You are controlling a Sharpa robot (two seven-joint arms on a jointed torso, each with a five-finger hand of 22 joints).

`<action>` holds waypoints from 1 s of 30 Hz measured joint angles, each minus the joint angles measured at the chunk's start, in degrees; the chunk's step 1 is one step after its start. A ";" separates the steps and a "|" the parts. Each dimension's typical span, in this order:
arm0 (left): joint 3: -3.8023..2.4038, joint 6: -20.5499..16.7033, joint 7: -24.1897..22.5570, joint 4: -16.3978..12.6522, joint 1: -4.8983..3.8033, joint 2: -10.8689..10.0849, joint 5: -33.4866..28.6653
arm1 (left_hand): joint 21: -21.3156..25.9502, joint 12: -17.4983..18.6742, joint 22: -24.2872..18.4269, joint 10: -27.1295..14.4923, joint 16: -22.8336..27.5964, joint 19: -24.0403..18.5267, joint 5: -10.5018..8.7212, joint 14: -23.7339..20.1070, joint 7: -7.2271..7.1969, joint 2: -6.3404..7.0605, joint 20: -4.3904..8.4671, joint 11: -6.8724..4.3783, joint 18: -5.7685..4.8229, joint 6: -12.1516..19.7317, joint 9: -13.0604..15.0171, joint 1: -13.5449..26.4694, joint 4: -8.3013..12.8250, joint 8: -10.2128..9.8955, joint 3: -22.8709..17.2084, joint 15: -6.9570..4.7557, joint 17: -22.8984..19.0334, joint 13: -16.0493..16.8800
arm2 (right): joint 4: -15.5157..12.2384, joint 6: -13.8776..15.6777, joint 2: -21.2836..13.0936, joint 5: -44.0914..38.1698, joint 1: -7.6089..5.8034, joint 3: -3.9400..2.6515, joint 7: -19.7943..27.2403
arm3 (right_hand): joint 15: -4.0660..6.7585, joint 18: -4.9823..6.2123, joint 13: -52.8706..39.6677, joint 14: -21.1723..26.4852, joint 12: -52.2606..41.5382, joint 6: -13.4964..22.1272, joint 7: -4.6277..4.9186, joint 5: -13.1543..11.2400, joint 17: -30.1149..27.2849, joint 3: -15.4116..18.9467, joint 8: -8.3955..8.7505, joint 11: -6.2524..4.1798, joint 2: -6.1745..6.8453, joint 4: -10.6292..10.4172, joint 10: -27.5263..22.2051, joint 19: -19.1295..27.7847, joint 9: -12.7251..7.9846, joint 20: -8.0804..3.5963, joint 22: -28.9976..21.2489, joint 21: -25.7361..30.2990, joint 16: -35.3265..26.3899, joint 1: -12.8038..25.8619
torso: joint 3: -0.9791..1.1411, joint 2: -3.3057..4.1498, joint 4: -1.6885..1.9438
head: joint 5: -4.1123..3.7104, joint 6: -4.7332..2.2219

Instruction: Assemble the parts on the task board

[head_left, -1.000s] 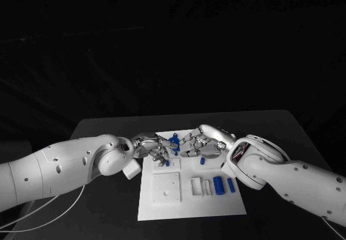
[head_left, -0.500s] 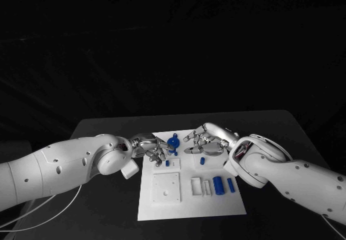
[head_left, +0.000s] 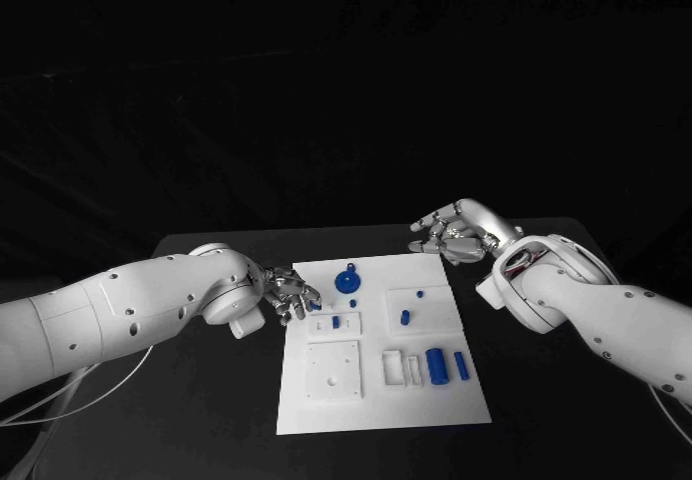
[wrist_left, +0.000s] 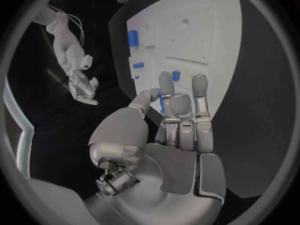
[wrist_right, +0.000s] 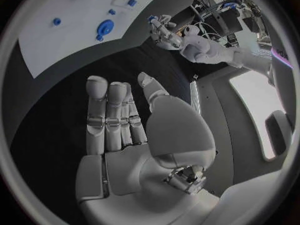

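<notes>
One small blue part (wrist_left: 161, 101) sits pinched between thumb and finger of my left hand (head_left: 289, 296), just off the left edge of the task board (head_left: 433, 405); I'd carry it over its seat and lower it upright before letting go. Mid-board, the round blue part (head_left: 348, 281) stands near the far edge. My right hand (head_left: 459, 231), fingers apart and holding nothing, hovers off the far right corner.

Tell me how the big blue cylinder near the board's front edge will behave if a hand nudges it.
The big blue cylinder lies on its side on the flat task board, so it would probably roll sideways. It looks rigid and smooth, likely slippery to pinch. Small, so probably light.
</notes>
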State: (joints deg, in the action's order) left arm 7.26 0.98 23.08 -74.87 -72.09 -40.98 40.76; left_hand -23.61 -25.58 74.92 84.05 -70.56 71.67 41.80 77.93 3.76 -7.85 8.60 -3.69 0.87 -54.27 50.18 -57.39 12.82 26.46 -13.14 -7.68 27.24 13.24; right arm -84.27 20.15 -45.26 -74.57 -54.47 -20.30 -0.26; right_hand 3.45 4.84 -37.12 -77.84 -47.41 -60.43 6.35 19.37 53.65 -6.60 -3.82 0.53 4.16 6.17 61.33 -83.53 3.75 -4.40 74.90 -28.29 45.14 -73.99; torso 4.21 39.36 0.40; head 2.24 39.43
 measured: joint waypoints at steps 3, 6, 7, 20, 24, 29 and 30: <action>0.13 -0.44 2.88 1.04 -0.20 1.24 3.76 | -0.50 -0.79 0.00 -0.10 -0.05 0.22 2.16 0.21 -0.09 0.45 0.22 -0.10 0.00 -0.09 1.26 0.45 -0.25 0.84 -0.26 -0.20 0.35 0.30 | 1.17 0.56 0.01 0.72 -0.48 -0.30 0.00 | 0.00 0.00 0.09 0.00 0.00 0.00 0.00 0.28 0.00 -0.39 0.00 0.00 0.00 -0.08 0.00 0.00 0.00 0.00 0.00 -0.24 0.00 0.00 | 0.03 -0.07 -0.04 | 0.07 0.22; 0.38 -0.88 5.11 1.81 -0.30 2.31 6.95 | -0.90 -1.04 0.00 -0.11 -0.21 0.22 3.05 0.30 -0.18 0.62 0.22 -0.11 0.00 -0.18 2.38 1.03 -0.41 1.10 -0.58 -0.27 0.59 0.38 | 1.79 0.99 0.07 1.27 -0.69 -0.40 0.00 | 0.00 0.00 0.17 0.00 0.00 0.00 0.00 0.66 0.00 -0.70 0.00 0.00 0.24 0.21 0.00 0.00 0.00 0.00 0.00 -0.24 0.00 0.24 | 0.07 -0.07 -0.04 | 0.18 0.37; 0.53 -1.02 5.68 2.01 -0.32 2.62 7.82 | -1.13 -1.04 0.00 -0.11 -0.21 0.22 3.08 0.31 -0.19 0.62 0.22 -0.11 0.00 -0.19 2.62 1.05 -0.47 1.10 -0.75 -0.27 0.71 0.38 | 1.92 1.10 0.10 1.42 -0.71 -0.41 0.00 | 0.00 0.00 0.17 0.00 0.00 0.00 0.00 0.66 0.00 -0.84 0.00 0.00 0.23 0.09 0.00 0.00 0.00 0.00 0.00 -0.24 0.00 0.23 | 0.07 -0.07 -0.04 | 0.20 0.44; 3.40 -3.25 9.45 3.71 -0.26 6.68 15.43 | -1.55 -1.26 -0.01 -0.11 -0.21 0.21 3.08 0.40 -0.29 1.01 0.21 -0.11 0.00 -0.30 3.17 1.42 -0.43 0.44 -1.03 -0.19 0.92 0.37 | 2.18 1.75 0.62 2.43 -0.90 -0.66 -0.01 | 0.00 0.00 0.24 0.00 0.00 0.00 -0.01 1.72 0.01 -1.18 0.00 0.00 0.45 -0.25 0.00 0.00 0.00 0.00 0.00 -0.45 0.00 0.45 | -0.03 0.02 0.06 | 0.49 1.04; 3.88 -4.05 9.76 3.84 -0.06 7.30 16.68 | -1.55 -1.26 -0.01 -0.11 -0.21 0.20 3.07 0.74 -0.41 1.20 0.21 -0.10 0.00 -0.56 3.07 1.61 -0.27 -0.01 -1.19 -0.15 0.99 0.32 | 2.21 1.83 0.72 2.53 -0.90 -0.70 0.00 | 0.00 0.00 0.27 0.00 0.00 -0.01 -0.01 1.72 0.01 -1.28 0.00 0.00 0.45 -0.14 0.00 0.00 0.00 0.00 0.00 -0.45 0.00 0.45 | -0.04 0.04 0.06 | 0.50 1.24; 4.15 -5.22 9.83 3.83 0.51 7.82 17.93 | -1.77 -1.26 -0.01 -0.11 -0.21 0.20 3.01 0.81 -0.40 1.19 0.21 -0.10 0.00 -0.59 3.04 1.60 -0.18 -0.06 -1.28 -0.21 0.99 0.30 | 2.21 1.88 0.84 2.61 -0.91 -0.75 0.01 | 0.00 0.00 0.29 0.00 0.00 -0.01 -0.01 1.72 0.01 -1.35 0.00 0.00 0.45 -0.07 0.00 0.00 0.00 0.00 0.00 -0.45 0.00 0.45 | -0.03 0.04 0.09 | 0.51 1.35; 4.19 -5.55 9.83 3.80 0.66 7.94 18.24 | -1.77 -1.26 0.00 -0.11 -0.21 0.20 2.99 0.81 -0.40 1.19 0.21 -0.10 0.00 -0.59 3.04 1.60 -0.18 -0.07 -1.28 -0.21 0.99 0.29 | 2.21 1.88 0.87 2.63 -0.91 -0.75 0.01 | 0.00 0.00 0.29 0.00 0.00 -0.01 -0.01 1.72 0.01 -1.35 0.00 0.00 0.45 -0.07 0.00 0.00 0.00 0.00 0.00 -0.45 0.00 0.45 | -0.03 0.04 0.09 | 0.51 1.37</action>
State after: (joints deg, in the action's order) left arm 11.45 -4.56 32.91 -71.07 -71.43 -33.04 59.00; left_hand -25.38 -26.84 74.92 83.95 -70.77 71.87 44.79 78.74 3.36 -6.65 8.81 -3.79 0.87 -54.86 53.21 -55.79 12.64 26.40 -14.41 -7.88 28.23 13.53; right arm -82.06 22.03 -44.39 -71.94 -55.38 -21.05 -0.25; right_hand 3.46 4.83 -36.83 -77.84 -47.41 -60.43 6.35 21.08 53.66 -7.95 -3.83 0.53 4.61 6.10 61.33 -83.53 3.75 -4.39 74.90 -28.74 45.14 -73.54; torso 4.17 39.40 0.49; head 2.74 40.80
